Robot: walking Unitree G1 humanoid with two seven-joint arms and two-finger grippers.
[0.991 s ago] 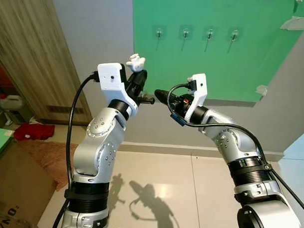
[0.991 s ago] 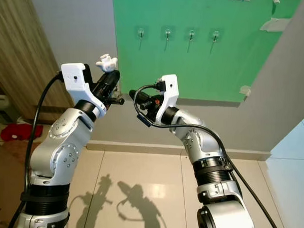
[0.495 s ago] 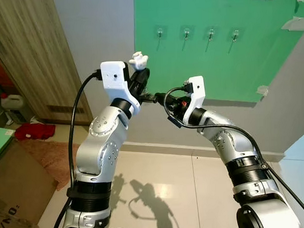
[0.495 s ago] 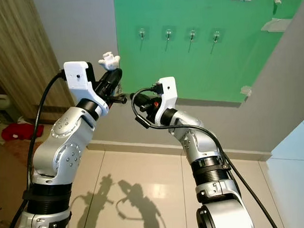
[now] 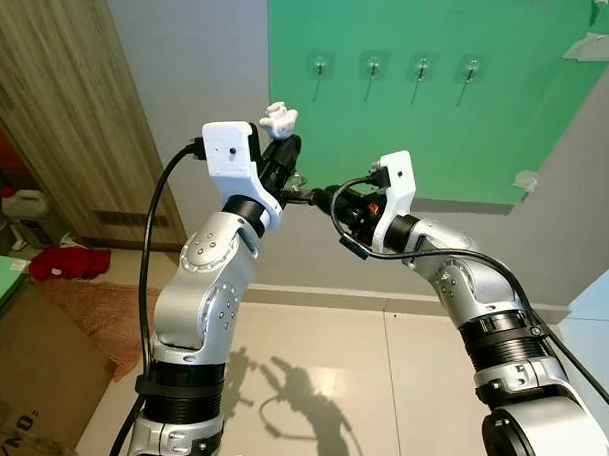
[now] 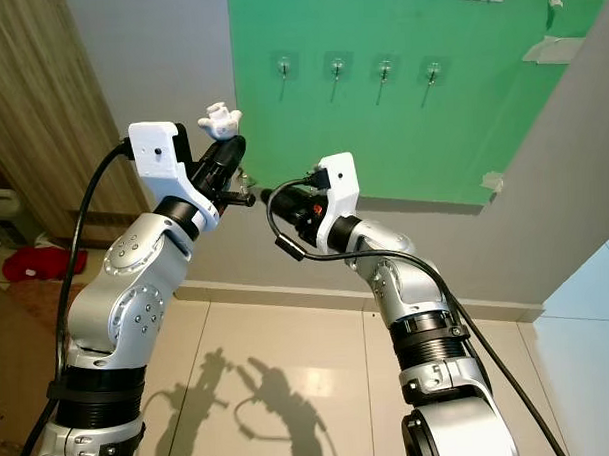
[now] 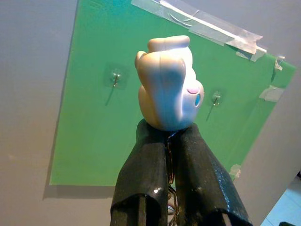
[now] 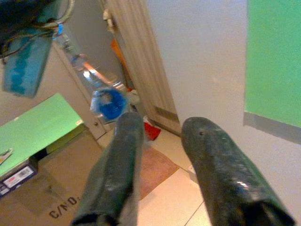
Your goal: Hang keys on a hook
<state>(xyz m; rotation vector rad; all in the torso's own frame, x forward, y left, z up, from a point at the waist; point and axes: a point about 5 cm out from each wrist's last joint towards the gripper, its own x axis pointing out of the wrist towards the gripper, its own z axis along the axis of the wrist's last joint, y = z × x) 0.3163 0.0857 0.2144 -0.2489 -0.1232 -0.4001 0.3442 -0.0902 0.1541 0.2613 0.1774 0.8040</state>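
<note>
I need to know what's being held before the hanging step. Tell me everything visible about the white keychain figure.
The white keychain figure is a small, glossy, plastic-looking toy, rounded and cream-white with a pink and a blue mark on one side. It sits above the left claw, whose black fingers are shut just below it, near a thin chain. It is raised before the green board, below its row of hooks.

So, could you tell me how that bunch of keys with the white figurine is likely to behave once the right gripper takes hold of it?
The keys dangle loose below the left gripper, so they will probably swing. The white figurine looks like smooth hard plastic, likely light and slippery. The open right gripper may nudge the bunch aside.
</note>
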